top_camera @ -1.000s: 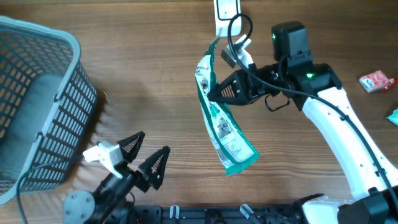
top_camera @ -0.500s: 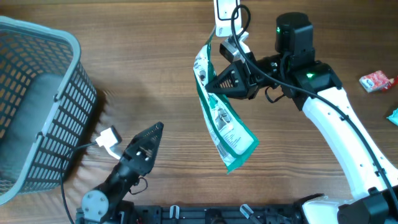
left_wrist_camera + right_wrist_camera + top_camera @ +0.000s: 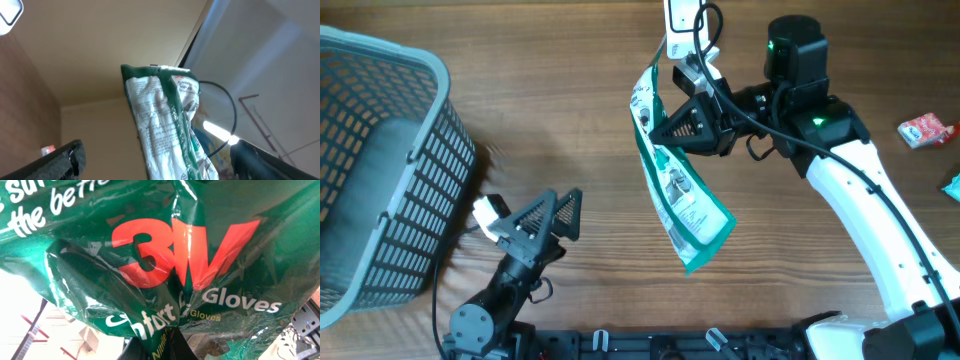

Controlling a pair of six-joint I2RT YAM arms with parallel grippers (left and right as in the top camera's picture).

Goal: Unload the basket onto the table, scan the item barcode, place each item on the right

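Right gripper (image 3: pixel 658 126) jaws clamped on glove packet (image 3: pixel 686 214) top, packet hung over bench (image 3: pixel 570 90) — left gripper (image 3: pixel 560 201) jaws wide apart, empty, near basket (image 3: pixel 450 172).

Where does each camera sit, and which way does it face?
Overhead: above the table, facing down on basket, left gripper, and packet in right gripper.
Left wrist: behind the left gripper, tilted up at the packet; open fingers at bottom corners.
Right wrist: pressed against the packet's green print; no fingers clear.
Shared: all see the packet.
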